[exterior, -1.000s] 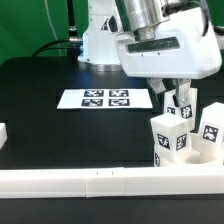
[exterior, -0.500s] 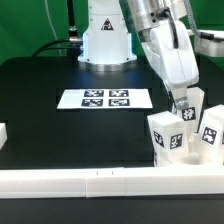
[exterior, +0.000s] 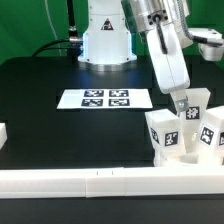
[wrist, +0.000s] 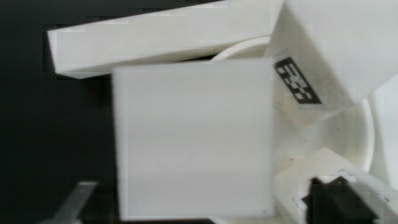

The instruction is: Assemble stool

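Observation:
Three chunky white stool legs with black-and-white tags stand upright on the round white seat (exterior: 192, 158) at the exterior view's right. One leg (exterior: 165, 135) is in front, one (exterior: 211, 128) is at the far right, and one (exterior: 192, 101) is behind them. My gripper (exterior: 183, 106) reaches down onto the rear leg. In the wrist view that leg (wrist: 196, 130) fills the space between my fingers (wrist: 331, 200). Both fingers press on its sides, so my gripper (wrist: 199, 206) is closed on it. A tagged leg (wrist: 297, 85) shows beside it.
The marker board (exterior: 105, 98) lies flat in the middle of the black table. A long white rail (exterior: 90, 182) runs along the front edge. A small white piece (exterior: 3, 133) sits at the exterior view's left edge. The robot base (exterior: 105, 45) stands behind.
The wrist turned over the last second, from broadside to edge-on. The jaws have kept their grip on the rear leg, which stays upright on the seat.

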Robot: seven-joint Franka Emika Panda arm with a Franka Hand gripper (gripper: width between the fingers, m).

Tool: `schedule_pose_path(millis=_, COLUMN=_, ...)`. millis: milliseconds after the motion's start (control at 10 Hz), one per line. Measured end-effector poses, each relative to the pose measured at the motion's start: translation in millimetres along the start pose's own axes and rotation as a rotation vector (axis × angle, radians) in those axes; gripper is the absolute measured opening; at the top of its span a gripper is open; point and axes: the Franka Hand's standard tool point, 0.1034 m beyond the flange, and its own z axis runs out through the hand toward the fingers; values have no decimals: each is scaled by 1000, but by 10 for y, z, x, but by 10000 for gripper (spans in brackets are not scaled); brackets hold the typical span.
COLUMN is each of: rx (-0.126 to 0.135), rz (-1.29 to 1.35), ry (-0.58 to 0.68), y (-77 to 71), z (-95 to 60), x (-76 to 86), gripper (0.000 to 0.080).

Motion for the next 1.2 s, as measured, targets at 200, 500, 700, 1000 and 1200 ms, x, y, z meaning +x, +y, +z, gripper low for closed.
schedule_pose_path(millis=200, rx=1, rz=-110, ry=-11, y=-25, z=-103, x=-75, gripper=627)
schedule_pose_path(millis=500, rx=10, rz=-224, ry=-24, y=-44, z=-183, x=-160, gripper=648)
schedule_pose_path(millis=700, rx=9, rz=-354, ry=-22, y=-39, z=-177, x=-168, gripper=649)
schedule_pose_path(millis=1000, rx=3, rz=-763, ry=-17, y=13, z=-157, x=-336, gripper=649)
schedule_pose_path(millis=1200, rx=6, rz=-937, ry=-12, y=21, z=-146, x=-326, gripper=649)
